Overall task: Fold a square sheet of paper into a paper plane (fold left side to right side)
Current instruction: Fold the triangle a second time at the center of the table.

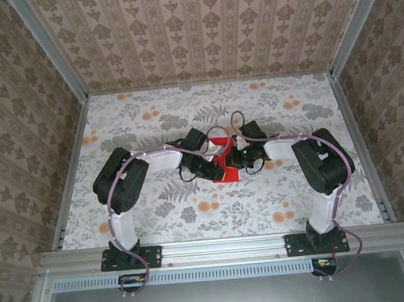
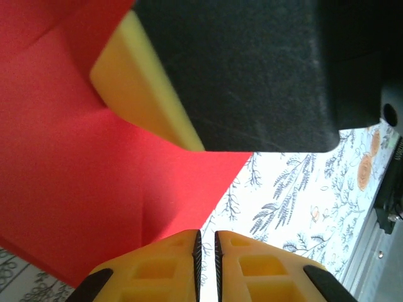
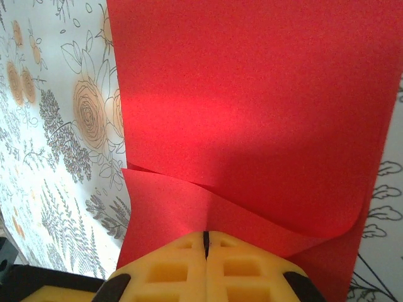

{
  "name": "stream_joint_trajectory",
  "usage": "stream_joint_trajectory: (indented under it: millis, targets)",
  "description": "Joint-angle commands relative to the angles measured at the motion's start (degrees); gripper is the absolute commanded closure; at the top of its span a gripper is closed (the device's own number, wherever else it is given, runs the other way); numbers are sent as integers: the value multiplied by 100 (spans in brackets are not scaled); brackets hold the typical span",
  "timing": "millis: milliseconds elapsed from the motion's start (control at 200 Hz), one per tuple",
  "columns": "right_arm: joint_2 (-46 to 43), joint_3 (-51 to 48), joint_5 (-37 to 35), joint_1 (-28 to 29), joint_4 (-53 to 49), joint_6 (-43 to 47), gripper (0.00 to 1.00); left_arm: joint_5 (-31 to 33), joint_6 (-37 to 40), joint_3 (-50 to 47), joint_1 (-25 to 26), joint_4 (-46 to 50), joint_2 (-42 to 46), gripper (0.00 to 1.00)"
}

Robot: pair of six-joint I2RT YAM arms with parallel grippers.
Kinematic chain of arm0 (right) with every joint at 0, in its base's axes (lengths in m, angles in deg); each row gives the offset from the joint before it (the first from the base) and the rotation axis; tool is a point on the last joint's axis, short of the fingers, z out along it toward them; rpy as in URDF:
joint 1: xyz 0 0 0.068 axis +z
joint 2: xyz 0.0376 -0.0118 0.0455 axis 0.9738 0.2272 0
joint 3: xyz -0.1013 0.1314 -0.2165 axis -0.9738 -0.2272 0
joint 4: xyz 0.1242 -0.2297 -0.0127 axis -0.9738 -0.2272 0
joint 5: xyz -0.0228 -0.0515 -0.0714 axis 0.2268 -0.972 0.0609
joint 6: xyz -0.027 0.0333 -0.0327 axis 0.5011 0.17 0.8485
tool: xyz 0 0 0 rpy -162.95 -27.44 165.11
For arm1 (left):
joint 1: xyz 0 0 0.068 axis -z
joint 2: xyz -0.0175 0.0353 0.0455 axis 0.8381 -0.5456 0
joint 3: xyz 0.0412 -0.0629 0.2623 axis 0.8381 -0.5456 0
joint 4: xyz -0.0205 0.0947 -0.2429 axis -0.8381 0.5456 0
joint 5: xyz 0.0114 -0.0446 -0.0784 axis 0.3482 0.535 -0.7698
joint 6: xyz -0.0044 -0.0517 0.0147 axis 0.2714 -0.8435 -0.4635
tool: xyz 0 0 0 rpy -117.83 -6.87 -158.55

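pulling unevenly could tear or skew the thin bright red square sheet of paper (image 1: 224, 166) at mid-table, its raised flap pinched in the closed right gripper (image 3: 205, 238), while whether the nearly closed left gripper (image 2: 206, 238) holds anything is unclear.

Floral-print table (image 1: 158, 210), red square sheet of paper (image 1: 229, 171) mid-table, apparently part-folded

Left gripper (image 2: 205, 242) closed to slit; right gripper (image 3: 206, 236) closed.
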Motion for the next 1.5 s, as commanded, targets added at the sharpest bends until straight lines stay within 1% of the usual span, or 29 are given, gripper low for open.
stream_joint_trajectory:
  millis: [0,60,85,220,480,780,870,1015,1170,1495]
  targets:
    - [192,19,-299,10,-596,127,100,150,115,73,-33,97,-67,85]
    - [187,21,-316,5,-617,144,100,156,124,50,-30,101,-76,85]
    - [181,15,-317,6,-630,153,100,346,136,38,-30,105,-81,85]
    - [193,35,-328,8,-670,180,100,538,168,-37,-41,135,-94,86]
    - [196,55,-395,5,-770,246,100,685,178,-173,-56,134,-85,89]
    - [196,85,-422,8,-828,272,100,659,44,-529,-48,6,17,92]
    - [196,104,-440,5,-860,294,100,635,-21,-697,-50,-32,156,93]
    - [209,120,-433,7,-867,303,100,400,-219,-1041,-39,-326,326,96]
    - [231,120,-439,10,-880,301,100,434,-375,-1329,-48,-460,512,98]
    - [231,131,-428,7,-866,299,100,229,-474,-1484,-234,-521,987,99]
